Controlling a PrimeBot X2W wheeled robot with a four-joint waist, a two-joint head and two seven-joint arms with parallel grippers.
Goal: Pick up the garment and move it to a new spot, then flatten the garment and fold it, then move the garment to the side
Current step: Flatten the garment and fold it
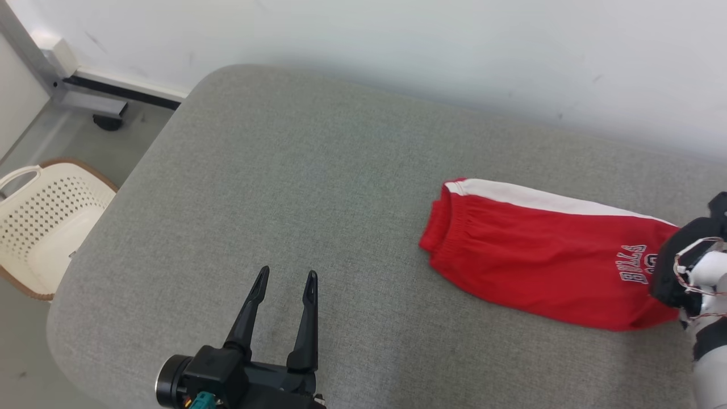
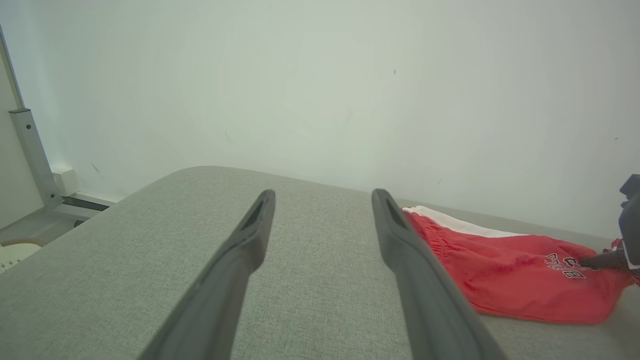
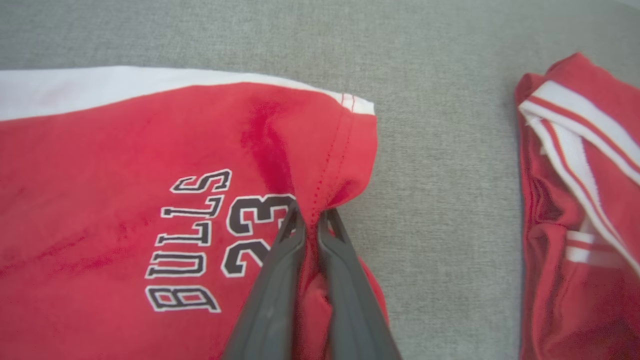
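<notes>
Surface: grey padded table (image 1: 284,170), running from the lower left to the right edge of the head view, with a pale wall behind.
Garment: red shorts (image 1: 545,255) with a white side stripe lie flat at the right of the head view. The waistband points toward the middle of the frame and the printed leg end toward the right edge. They look doubled lengthwise, one leg on the other; that is my judgement.
Right gripper: my right gripper (image 3: 309,215) has its fingers nearly together, pinching a ridge of red cloth at the leg hem. The pinch is just beside the printed number, at the centre of the right wrist view, and the cloth puckers between the tips.
Left gripper: my left gripper (image 1: 285,284) is spread wide and holds nothing. It sits over bare table at the lower middle of the head view, well apart from the shorts.
Other items: a second red striped garment (image 3: 575,200) lies at the right edge of the right wrist view, with bare table between it and the shorts. A white basket (image 1: 45,221) stands off the table at the left edge of the head view.
Step in hand: a one-handed pinch at the hem. I judge it is either a further fold or the move to the side, and I cannot tell which.
Next move calls for: a low, slow lift or drag, so the layers stay stacked.
Risk: a single-point grip may let the fold open or the cloth slip.
</notes>
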